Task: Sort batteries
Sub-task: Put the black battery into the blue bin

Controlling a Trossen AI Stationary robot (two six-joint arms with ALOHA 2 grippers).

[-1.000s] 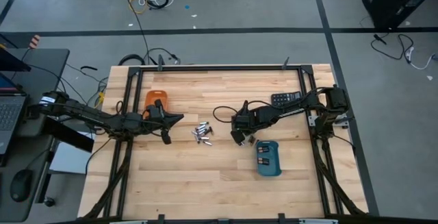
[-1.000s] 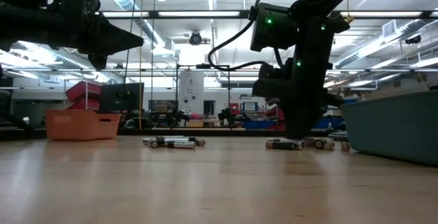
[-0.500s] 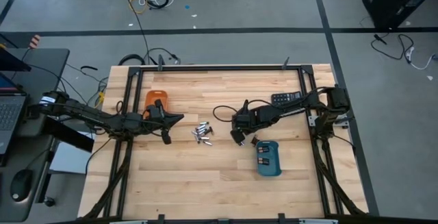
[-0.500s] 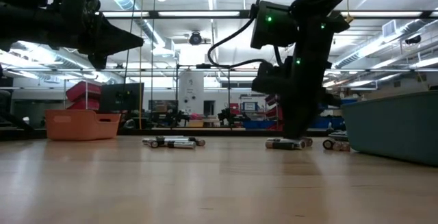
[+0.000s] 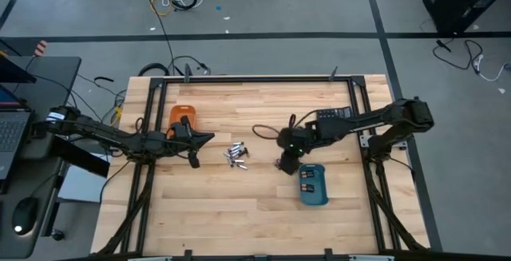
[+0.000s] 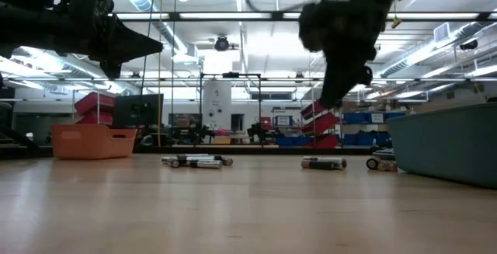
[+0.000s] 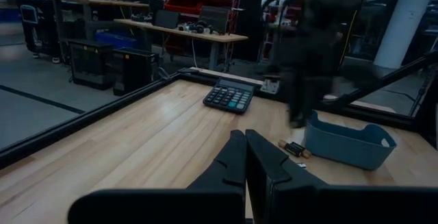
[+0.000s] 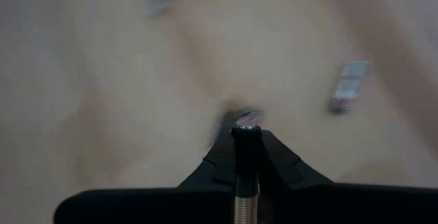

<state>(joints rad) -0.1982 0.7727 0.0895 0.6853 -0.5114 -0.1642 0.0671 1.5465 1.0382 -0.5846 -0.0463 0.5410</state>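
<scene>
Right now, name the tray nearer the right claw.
The blue tray, just beside the right claw; the orange tray sits across the table by the left arm.

Pale striped wooden table (image 5: 239,205); orange plastic tray (image 5: 177,114), blue plastic tray (image 5: 314,184), silvery-grey and dark cylindrical batteries (image 5: 235,156), black calculator (image 5: 330,116).

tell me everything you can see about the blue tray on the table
The blue tray is a small rectangular bin, seemingly plastic, of muted blue-grey, with a rounded rim and low walls. It sits upright and flat on the wooden table, on the right arm's side, just beyond the right pincer, which is raised above the tabletop. From above, a few small batteries lie inside it. Two more lie on the wood beside its wall.
</scene>
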